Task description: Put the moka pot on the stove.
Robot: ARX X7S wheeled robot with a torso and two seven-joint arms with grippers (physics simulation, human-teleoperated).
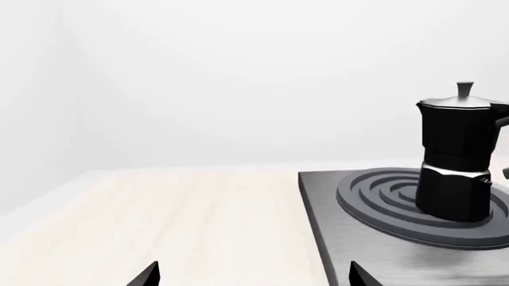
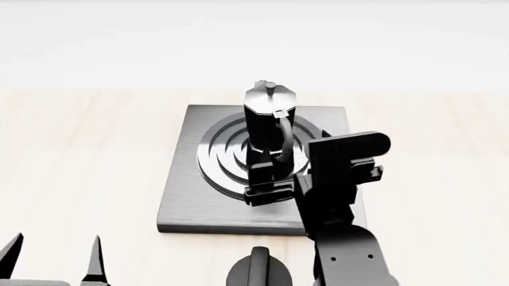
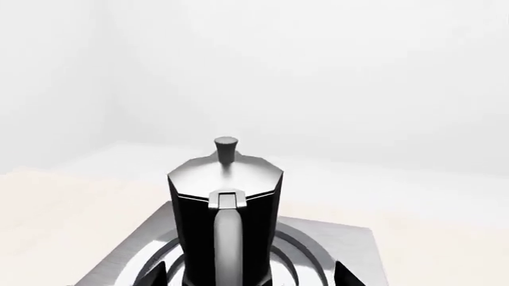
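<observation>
Right hand point(image 2: 263, 192) sits low at the near edge of the burner rings, just in front of the moka pot point(image 2: 269, 122), its fingers spread to either side of the pot's base; the right wrist view shows both fingertips point(image 3: 154, 275) apart from the black body, gripping nothing. The moka pot stands upright on the raised concentric burner in the middle of the stove point(image 2: 185, 196), its silver lid and knob on top and its curved handle turned toward the robot. The grey stove slab lies flat on the pale wooden tabletop point(image 2: 80, 155). Left hand point(image 2: 52, 257) hangs at the near left, well apart from the stove, fingers spread wide and empty. A black round knob point(image 2: 259, 271) shows at the head view's lower edge, just in front of the stove.
</observation>
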